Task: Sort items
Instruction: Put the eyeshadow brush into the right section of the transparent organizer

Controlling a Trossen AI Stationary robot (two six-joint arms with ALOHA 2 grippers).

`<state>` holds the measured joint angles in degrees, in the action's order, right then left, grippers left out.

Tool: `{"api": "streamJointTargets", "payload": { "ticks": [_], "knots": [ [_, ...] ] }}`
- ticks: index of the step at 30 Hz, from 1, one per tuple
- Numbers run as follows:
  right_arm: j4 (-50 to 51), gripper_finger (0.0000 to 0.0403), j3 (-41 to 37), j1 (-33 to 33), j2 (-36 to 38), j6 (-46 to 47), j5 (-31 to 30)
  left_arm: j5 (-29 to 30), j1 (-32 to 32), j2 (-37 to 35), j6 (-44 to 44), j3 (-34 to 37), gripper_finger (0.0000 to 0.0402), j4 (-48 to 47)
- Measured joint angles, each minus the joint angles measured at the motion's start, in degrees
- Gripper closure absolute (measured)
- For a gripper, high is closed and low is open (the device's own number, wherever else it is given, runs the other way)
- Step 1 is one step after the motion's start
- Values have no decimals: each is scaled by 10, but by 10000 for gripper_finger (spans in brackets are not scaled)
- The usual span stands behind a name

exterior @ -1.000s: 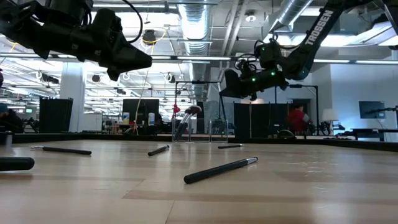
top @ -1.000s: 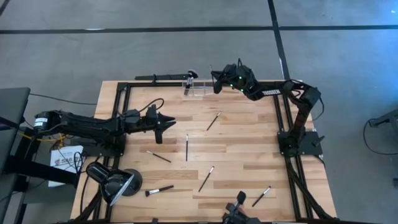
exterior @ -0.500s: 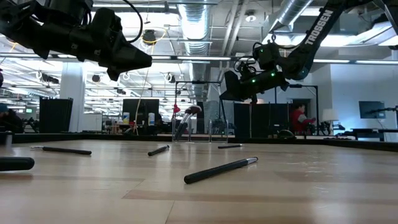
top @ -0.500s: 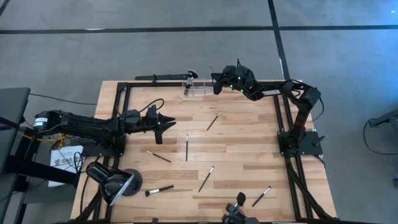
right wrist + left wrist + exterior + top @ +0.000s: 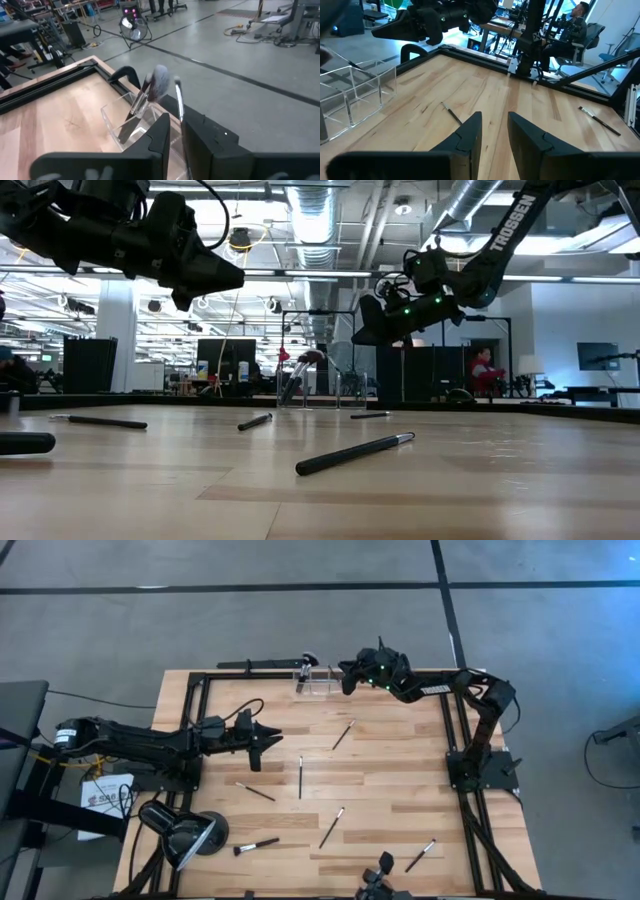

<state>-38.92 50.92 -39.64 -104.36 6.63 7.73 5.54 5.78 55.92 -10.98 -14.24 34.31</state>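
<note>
Top-down plan, 12 o'clock taken as the far edge of the wooden table (image 5: pixel 400 775).

At 12 o'clock on the far edge, a clear holder (image 5: pixel 320 685) with stowed brushes (image 5: pixel 150 90) leaning inside, bristles up; just beside it at its 3 o'clock, above the table, the right gripper (image 5: pixel 344 676), fingers just parting from the thin shaft of a released brush (image 5: pixel 178 97), silver end upward, shaft aslant in the holder.

At 9 o'clock of the table, well above the wood, the left gripper (image 5: pixel 270 737), aimed toward 3 o'clock; fingers (image 5: pixel 470 137) parted by a narrow gap, nothing between them.

Flat on the table, six loose brushes (image 5: pixel 300 776), all apart from one another: one near centre, lying 12-to-6; one at its 1 o'clock (image 5: pixel 344 733), aslant; one at its 8 o'clock (image 5: pixel 256 792); one at 5 o'clock (image 5: pixel 332 826); one toward the 7 o'clock corner (image 5: pixel 257 845); one toward the 5 o'clock corner (image 5: pixel 421 855).

In the 7 o'clock corner, a black desk lamp (image 5: pixel 182 835) with a round head.

Beyond the table, a seated person (image 5: pixel 576 22) in the room behind.
</note>
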Motion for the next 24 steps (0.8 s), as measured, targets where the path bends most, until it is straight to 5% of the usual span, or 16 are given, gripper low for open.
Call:
{"api": "streamJointTargets", "payload": {
  "ticks": [8,17,24],
  "knots": [
    [28,351,0,11,9,5,-1,-13,0,0,0,0,311,0],
    [249,351,0,78,71,10,-3,-10,0,0,-15,0,311,0],
    [401,351,0,121,101,158,-17,-6,0,0,-30,0,311,15]
  ]
}}
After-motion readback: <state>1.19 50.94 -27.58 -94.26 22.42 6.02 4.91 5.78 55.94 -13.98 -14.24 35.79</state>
